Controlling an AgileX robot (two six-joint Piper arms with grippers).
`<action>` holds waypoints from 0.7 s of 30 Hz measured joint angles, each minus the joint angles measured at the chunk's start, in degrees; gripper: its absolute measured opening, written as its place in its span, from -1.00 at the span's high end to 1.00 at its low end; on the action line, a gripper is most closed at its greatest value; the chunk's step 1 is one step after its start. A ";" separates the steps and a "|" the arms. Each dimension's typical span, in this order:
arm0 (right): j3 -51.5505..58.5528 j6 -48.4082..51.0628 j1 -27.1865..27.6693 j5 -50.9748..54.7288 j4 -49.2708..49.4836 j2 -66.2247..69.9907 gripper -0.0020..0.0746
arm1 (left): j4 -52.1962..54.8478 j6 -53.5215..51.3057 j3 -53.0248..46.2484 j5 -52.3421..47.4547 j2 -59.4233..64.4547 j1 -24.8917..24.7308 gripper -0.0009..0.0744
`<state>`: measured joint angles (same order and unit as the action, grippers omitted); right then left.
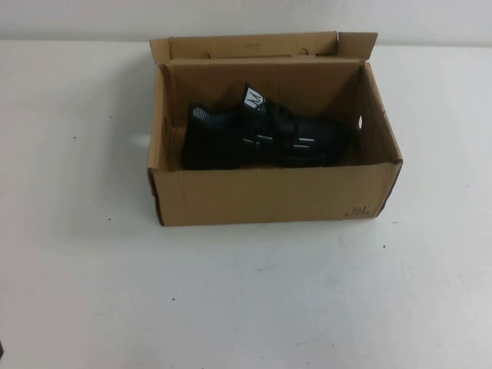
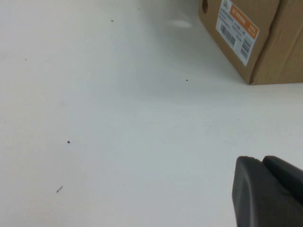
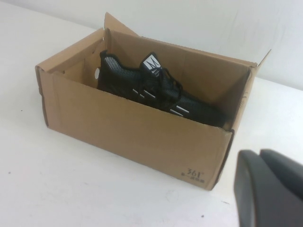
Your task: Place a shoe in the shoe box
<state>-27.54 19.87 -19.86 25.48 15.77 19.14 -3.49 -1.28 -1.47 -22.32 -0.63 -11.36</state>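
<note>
The black knit shoe (image 1: 261, 137) lies on its sole inside the open brown shoe box (image 1: 269, 194), toe toward the right, its white tongue label up. The right wrist view also shows the shoe (image 3: 156, 90) in the box (image 3: 132, 130). My left gripper (image 2: 259, 163) is shut and empty above bare table, away from a corner of the box (image 2: 270, 47) that carries a barcode label. My right gripper (image 3: 258, 158) is shut and empty, off the box's near right corner. Neither gripper shows in the high view.
The box stands at the middle back of the white table (image 1: 246, 292), its rear flap (image 1: 254, 44) folded back toward the wall. Bare table surface lies in front of the box and on both sides.
</note>
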 joint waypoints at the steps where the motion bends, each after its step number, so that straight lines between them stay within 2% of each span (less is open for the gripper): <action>1: 0.00 0.00 0.00 0.00 0.00 0.00 0.99 | 0.00 0.00 0.00 0.00 0.00 0.00 0.98; 17: 0.00 0.00 0.14 0.00 0.00 -0.23 0.99 | 0.00 -0.18 0.00 0.00 0.00 0.00 0.98; 21: 0.62 0.00 4.70 0.24 0.44 -3.65 0.99 | 0.00 -0.18 0.00 0.00 0.00 0.00 0.98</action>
<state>-26.93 19.87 -15.15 25.72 16.21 15.48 -3.49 -1.46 -1.47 -22.32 -0.63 -11.36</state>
